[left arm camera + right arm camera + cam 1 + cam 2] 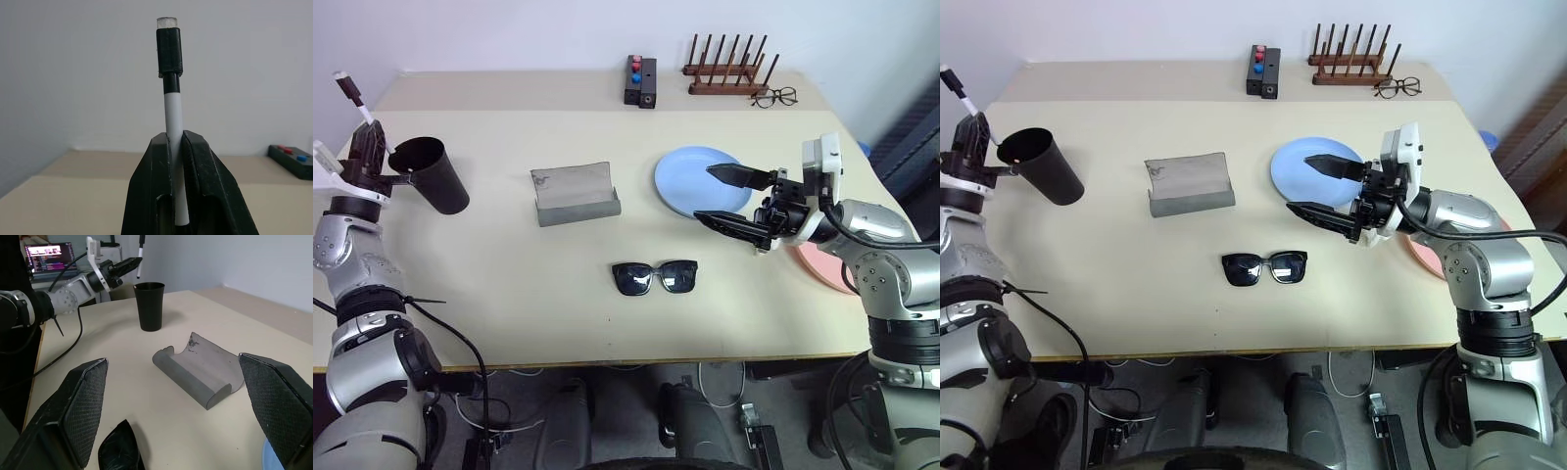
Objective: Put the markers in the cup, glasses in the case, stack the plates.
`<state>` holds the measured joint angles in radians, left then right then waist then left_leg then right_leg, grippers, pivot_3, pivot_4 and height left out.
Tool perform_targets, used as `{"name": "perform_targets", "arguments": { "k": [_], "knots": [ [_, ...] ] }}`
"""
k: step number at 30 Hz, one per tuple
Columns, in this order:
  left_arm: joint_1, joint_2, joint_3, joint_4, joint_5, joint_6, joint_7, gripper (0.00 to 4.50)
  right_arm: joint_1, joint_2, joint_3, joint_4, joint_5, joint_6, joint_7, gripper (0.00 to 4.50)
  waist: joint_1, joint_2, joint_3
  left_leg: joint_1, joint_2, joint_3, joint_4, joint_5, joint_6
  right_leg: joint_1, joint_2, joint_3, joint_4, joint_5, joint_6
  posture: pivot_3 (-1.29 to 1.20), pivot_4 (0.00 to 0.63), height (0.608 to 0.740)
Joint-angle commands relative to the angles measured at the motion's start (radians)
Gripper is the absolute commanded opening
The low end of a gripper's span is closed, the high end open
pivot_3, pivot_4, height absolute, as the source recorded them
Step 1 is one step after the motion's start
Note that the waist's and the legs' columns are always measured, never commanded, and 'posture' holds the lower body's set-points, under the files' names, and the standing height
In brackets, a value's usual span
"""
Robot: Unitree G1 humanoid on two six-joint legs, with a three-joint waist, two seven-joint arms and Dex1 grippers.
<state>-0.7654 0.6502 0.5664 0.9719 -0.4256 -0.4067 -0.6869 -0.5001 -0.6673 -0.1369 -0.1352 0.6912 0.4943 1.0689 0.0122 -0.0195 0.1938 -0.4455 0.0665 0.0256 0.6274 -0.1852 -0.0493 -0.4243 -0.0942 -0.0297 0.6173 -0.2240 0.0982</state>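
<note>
Beside the cup [431, 174], up at the table's left edge: left gripper [372, 137] clamped on a white marker [354, 99], dark tip up. Marker step under way. Next, probably: bring marker over the rim, tip it down, let go. Right gripper [734, 199] wide, holding nothing, above the blue plate [690, 181].

Along the table's far edge
A small black block [640, 81] with red and blue knobs, a wooden peg rack [726, 70], wire-framed spectacles [774, 97] just beside it; cream table [509, 284].
</note>
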Motion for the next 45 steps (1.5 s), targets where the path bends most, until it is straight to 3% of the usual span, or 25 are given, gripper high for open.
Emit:
{"name": "perform_targets", "arguments": {
  "k": [1,25,29,34,35,40,45],
  "knots": [
    [-0.032,0.021,-0.003,0.004,-0.002,-0.029,0.001,0.04,-0.012,-0.011,-0.030,-0.036,0.016,-0.003,-0.004,4.36,0.000,0.000,0.000,0.000,0.000,0.000,0.000,0.000,0.000,0.000,0.000,0.000,0.000,0.000,0.000,0.00,0.150,0.740],
    [-0.060,0.014,-0.017,0.105,0.018,-0.060,0.018,0.04,-0.010,-0.015,-0.037,-0.052,0.021,-0.003,-0.013,4.36,0.000,0.000,0.000,0.000,0.000,0.000,0.000,0.000,0.000,0.000,0.000,0.000,0.000,0.000,0.000,0.00,0.150,0.740],
    [-0.064,0.009,-0.012,0.109,0.004,-0.045,0.005,1.62,-0.009,-0.015,-0.040,-0.054,0.022,-0.002,-0.016,4.36,0.000,0.000,0.000,0.000,0.000,0.000,0.000,0.000,0.000,0.000,0.000,0.000,0.000,0.000,0.000,0.00,0.150,0.740],
    [-0.062,0.010,-0.011,0.097,0.005,-0.064,0.004,4.17,-0.009,-0.016,-0.040,-0.051,0.020,-0.004,-0.012,4.36,0.000,0.000,0.000,0.000,0.000,0.000,0.000,0.000,0.000,0.000,0.000,0.000,0.000,0.000,0.000,0.00,0.150,0.740],
    [-0.060,0.011,-0.010,0.093,0.004,-0.065,0.003,4.46,-0.009,-0.016,-0.039,-0.051,0.020,-0.004,-0.012,4.36,0.000,0.000,0.000,0.000,0.000,0.000,0.000,0.000,0.000,0.000,0.000,0.000,0.000,0.000,0.000,0.00,0.150,0.740],
    [-0.059,0.012,0.006,0.061,-0.024,-0.055,-0.004,4.46,-0.009,-0.014,-0.037,-0.049,0.019,-0.006,-0.011,4.36,0.000,0.000,0.000,0.000,0.000,0.000,0.000,0.000,0.000,0.000,0.000,0.000,0.000,0.000,0.000,0.00,0.150,0.740],
    [-0.051,0.019,-0.003,-0.067,-0.077,0.137,0.004,4.46,-0.012,-0.017,-0.037,-0.037,0.015,-0.005,-0.009,4.36,0.000,0.000,0.000,0.000,0.000,0.000,0.000,0.000,0.000,0.000,0.000,0.000,0.001,0.000,0.000,0.00,0.150,0.740]
  ]
}}
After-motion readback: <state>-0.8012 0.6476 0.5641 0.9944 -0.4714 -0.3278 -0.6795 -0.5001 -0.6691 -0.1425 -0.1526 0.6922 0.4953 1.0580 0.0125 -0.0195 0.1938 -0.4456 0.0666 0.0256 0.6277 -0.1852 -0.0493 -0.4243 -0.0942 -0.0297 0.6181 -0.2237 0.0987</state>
